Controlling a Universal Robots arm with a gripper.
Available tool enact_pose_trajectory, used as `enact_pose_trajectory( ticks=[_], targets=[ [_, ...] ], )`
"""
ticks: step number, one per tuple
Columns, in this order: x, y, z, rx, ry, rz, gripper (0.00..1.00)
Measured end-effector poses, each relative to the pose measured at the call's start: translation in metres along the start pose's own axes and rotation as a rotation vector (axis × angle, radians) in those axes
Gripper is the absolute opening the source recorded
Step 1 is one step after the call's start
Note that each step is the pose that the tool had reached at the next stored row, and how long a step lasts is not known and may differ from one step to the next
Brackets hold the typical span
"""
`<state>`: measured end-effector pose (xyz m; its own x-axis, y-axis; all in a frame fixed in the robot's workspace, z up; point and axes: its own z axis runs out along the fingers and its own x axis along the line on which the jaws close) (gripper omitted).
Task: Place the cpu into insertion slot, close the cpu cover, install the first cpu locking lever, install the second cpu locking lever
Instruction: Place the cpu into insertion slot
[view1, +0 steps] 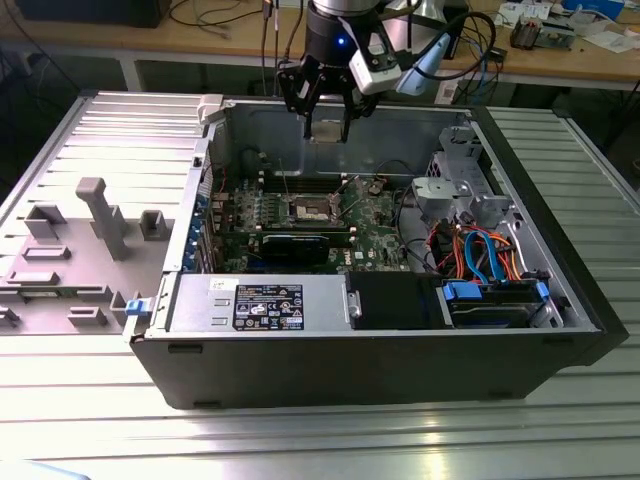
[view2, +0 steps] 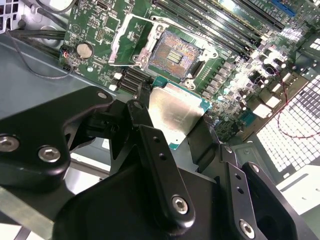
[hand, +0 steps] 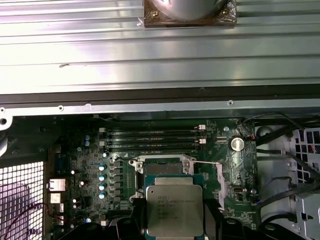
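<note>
Open case (view1: 350, 370), board (view1: 380, 215) flat on its floor. The gripper (view1: 327, 122) hangs above the case, clamped on the cpu (view2: 175, 112) by two edges. It's held flat, I'd guess so it drops in square. The cover (view2: 118, 45) is flipped up, so the slot (view2: 175, 52) is bare and empty. Memory slots (hand: 155, 137) run just beside it and the cables (view1: 480, 250) are well off. Nothing looks in the way.

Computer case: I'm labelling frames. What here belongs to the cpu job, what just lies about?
Job: silvery-grey square cpu in black gripper; dark square insertion slot; silvery frame cpu cover.
Idle: long black memory slots; blue and orange cables; round silver battery.
</note>
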<state>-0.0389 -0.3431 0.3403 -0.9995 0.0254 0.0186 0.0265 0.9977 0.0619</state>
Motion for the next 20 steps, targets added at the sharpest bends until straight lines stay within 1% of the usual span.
enact_pose_trajectory(
  ticks=[20],
  targets=[
    [0.0011,-0.0003,0.0042,0.0000,0.0000,0.000,0.55]
  ],
)
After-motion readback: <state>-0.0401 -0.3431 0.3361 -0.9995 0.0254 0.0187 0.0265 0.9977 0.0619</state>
